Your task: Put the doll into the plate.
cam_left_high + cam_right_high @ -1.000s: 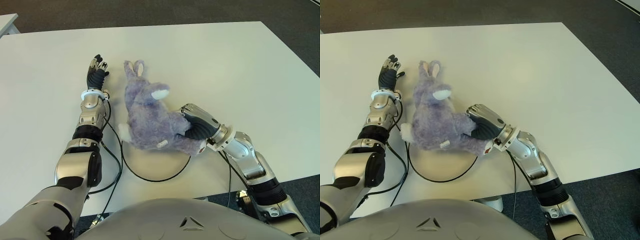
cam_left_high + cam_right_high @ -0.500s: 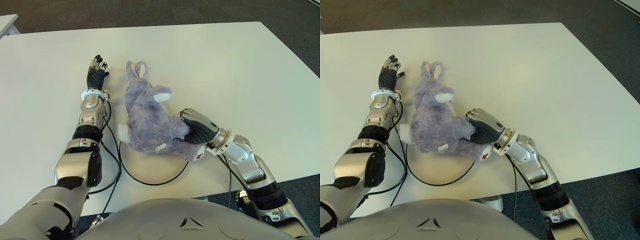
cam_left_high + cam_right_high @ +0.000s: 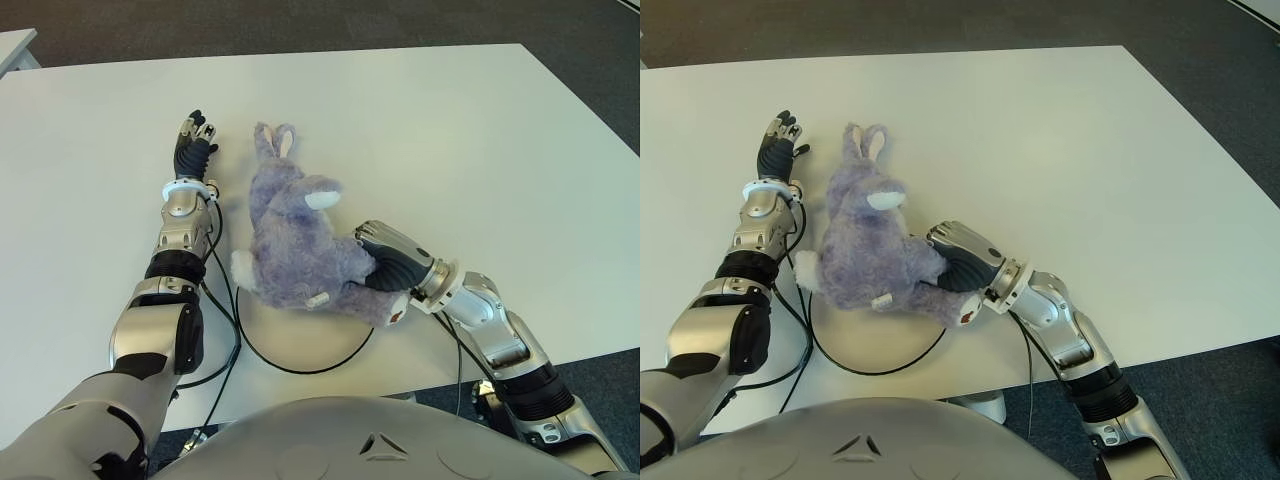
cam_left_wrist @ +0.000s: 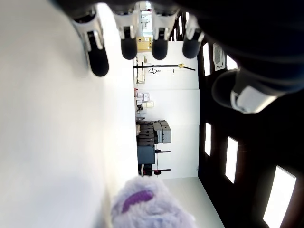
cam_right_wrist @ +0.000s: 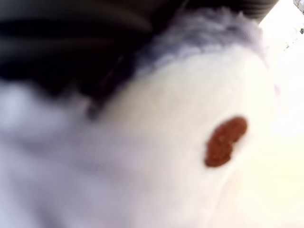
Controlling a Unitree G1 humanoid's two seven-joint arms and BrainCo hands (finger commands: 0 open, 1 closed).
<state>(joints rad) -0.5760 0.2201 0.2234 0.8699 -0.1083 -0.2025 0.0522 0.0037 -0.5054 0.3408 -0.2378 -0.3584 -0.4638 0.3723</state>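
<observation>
A purple plush rabbit doll (image 3: 295, 240) lies with its ears pointing away from me and its lower body over the far part of a cream plate (image 3: 292, 338) with a thin black rim. My right hand (image 3: 385, 262) is shut on the doll's leg from the right; the right wrist view is filled with the doll's fur (image 5: 142, 156). My left hand (image 3: 192, 140) stretches out on the table to the left of the doll's head, fingers straight and holding nothing. The left wrist view shows the doll's ear (image 4: 142, 204) at its bottom edge.
The white table (image 3: 450, 140) stretches wide to the right and behind the doll. Black cables (image 3: 225, 300) run along my left forearm beside the plate's left rim. The table's front edge is close behind my right elbow.
My right hand has drawn the doll slightly left and toward me, and the plate has slid along with it. The left arm has not moved.
</observation>
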